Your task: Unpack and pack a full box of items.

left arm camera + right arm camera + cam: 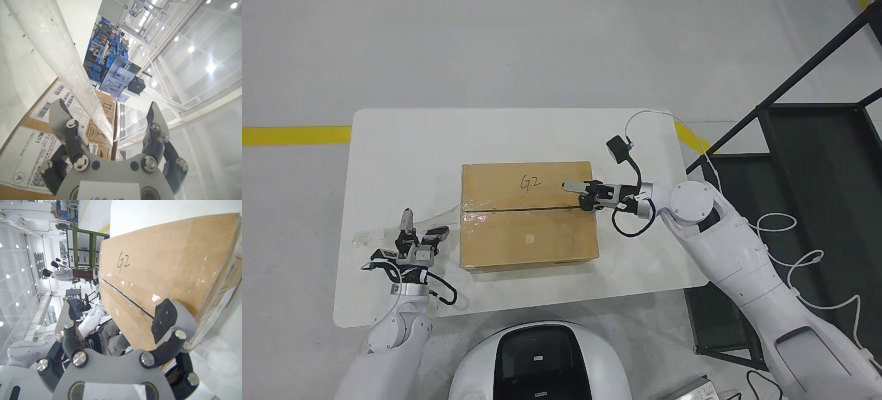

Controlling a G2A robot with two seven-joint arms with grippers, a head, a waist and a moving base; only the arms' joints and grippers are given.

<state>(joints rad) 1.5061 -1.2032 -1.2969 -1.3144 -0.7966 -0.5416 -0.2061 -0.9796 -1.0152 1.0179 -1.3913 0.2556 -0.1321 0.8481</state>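
Observation:
A closed brown cardboard box [528, 215] marked in pen stands in the middle of the white table [402, 150], with a tape seam across its top [122, 292]. My right gripper [577, 190] is at the box's right edge by the seam. It is open [113, 319], one black pad [164, 319] lying at the top of the box near the seam's end. My left gripper [417, 242] sits off the box's left side, open [107, 117]. A clear tape strip [75, 75] stretches from the box's labelled side [34, 136] past one of its fingers [60, 117].
A dark metal rack [812, 150] stands right of the table. A yellow line [292, 135] marks the floor to the left. Bare table surface lies behind the box and along its left.

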